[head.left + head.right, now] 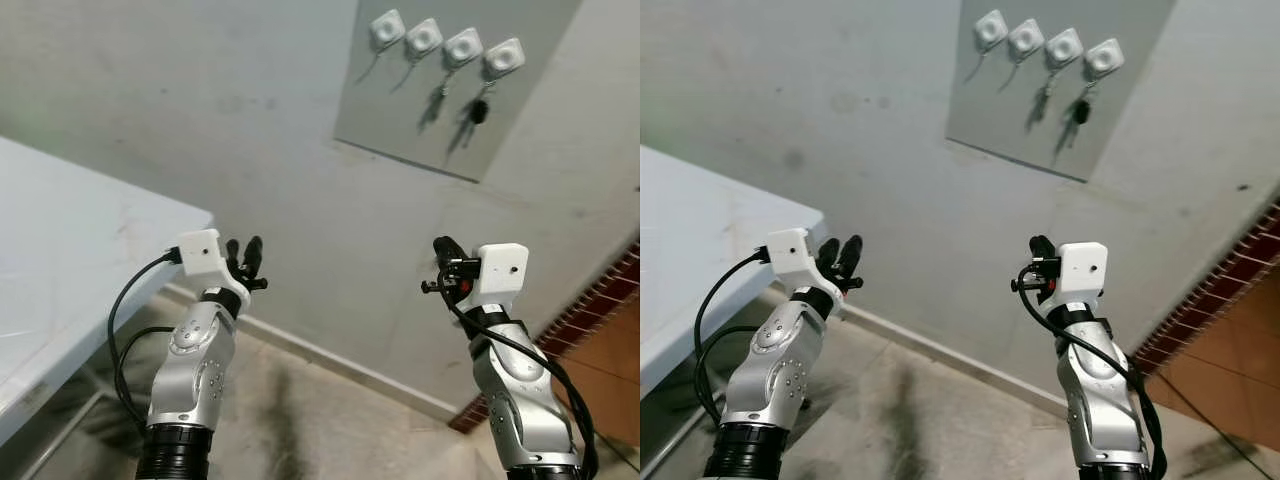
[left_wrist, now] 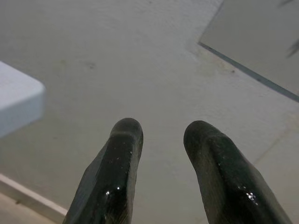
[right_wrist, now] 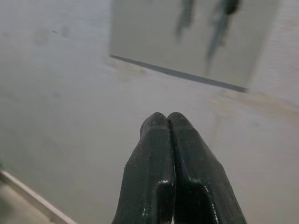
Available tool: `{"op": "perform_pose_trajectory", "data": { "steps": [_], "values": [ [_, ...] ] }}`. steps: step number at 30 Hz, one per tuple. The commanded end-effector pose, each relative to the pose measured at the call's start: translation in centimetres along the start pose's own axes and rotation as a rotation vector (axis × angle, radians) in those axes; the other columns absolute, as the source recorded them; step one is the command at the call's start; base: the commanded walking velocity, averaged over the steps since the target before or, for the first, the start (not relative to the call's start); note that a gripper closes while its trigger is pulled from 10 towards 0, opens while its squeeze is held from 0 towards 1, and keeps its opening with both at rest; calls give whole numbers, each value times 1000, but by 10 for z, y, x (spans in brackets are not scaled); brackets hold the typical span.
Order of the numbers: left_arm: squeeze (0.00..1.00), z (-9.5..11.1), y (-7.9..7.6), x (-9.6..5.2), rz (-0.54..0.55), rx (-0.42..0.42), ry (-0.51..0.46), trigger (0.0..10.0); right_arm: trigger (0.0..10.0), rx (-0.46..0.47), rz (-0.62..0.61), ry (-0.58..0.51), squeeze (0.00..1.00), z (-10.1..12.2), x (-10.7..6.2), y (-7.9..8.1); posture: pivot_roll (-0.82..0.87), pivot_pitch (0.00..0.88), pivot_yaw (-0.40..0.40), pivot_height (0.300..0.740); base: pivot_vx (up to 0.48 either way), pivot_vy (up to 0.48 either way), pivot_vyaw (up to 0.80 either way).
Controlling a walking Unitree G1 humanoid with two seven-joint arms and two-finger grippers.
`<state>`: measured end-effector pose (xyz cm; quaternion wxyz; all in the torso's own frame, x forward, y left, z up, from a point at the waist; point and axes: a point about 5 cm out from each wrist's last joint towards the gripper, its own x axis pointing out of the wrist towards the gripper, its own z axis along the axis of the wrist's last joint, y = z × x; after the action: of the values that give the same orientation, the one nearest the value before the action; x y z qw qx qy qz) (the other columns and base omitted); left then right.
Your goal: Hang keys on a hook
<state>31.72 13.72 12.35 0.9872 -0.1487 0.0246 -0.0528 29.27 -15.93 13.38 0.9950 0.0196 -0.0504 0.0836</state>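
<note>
A grey panel [image 1: 400,110] on the wall carries a row of several white hooks [image 1: 463,47]. A bunch of keys with a black fob [image 1: 480,110] hangs from the rightmost hook [image 1: 504,57]. A smaller greyish key shape [image 1: 438,98] hangs under the hook beside it. My left gripper [image 1: 245,255] is raised below and left of the panel, open and empty, its fingers [image 2: 124,140] spread towards the wall. My right gripper [image 1: 440,248] is held up below the panel, well short of the hooks, shut with nothing between its fingers [image 3: 156,128].
A pale table [image 1: 80,240] juts in at the left, its corner close to my left arm. The grey wall meets the floor at a light skirting strip [image 1: 330,360]. Red-brown tiling [image 1: 600,310] starts at the far right.
</note>
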Motion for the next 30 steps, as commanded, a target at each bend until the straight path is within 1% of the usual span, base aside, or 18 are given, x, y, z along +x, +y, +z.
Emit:
{"op": "perform_pose_trajectory", "data": {
  "steps": [1, 14, 15, 17, 25, 30],
  "values": [
    [0, 2, -2, 2, -10, 1, -4, 10000, 10000, -8, -9, -18, 0, 5, 0, -3, 158, 0, -97, 736, 0, 0, -712],
    [0, 2, -4, 3, -11, 10, -6, 10000, 10000, -11, 0, -16, 0, 5, 0, -2, 158, 0, -98, 736, 0, 0, -713],
    [0, 2, -3, 3, -9, 10, -5, 10000, 10000, 5, -2, -25, 0, 6, 1, -2, 157, 0, -98, 736, 0, 0, -638],
    [0, 1, -3, 3, -8, 9, -6, 10000, 10000, 28, 13, -45, 0, 9, 1, -1, 157, 0, -98, 736, 0, 0, 0],
    [0, 1, -4, 3, -18, 16, -9, 10000, 10000, 18, 7, -34, 0, 6, 0, 1, 158, 0, -97, 736, 0, 0, 0],
    [0, 0, -4, 4, -32, -4, -2, 10000, 10000, 17, 1, -38, 0, 6, 0, 0, 156, 0, -92, 736, 0, 0, 0]
  ]
}}
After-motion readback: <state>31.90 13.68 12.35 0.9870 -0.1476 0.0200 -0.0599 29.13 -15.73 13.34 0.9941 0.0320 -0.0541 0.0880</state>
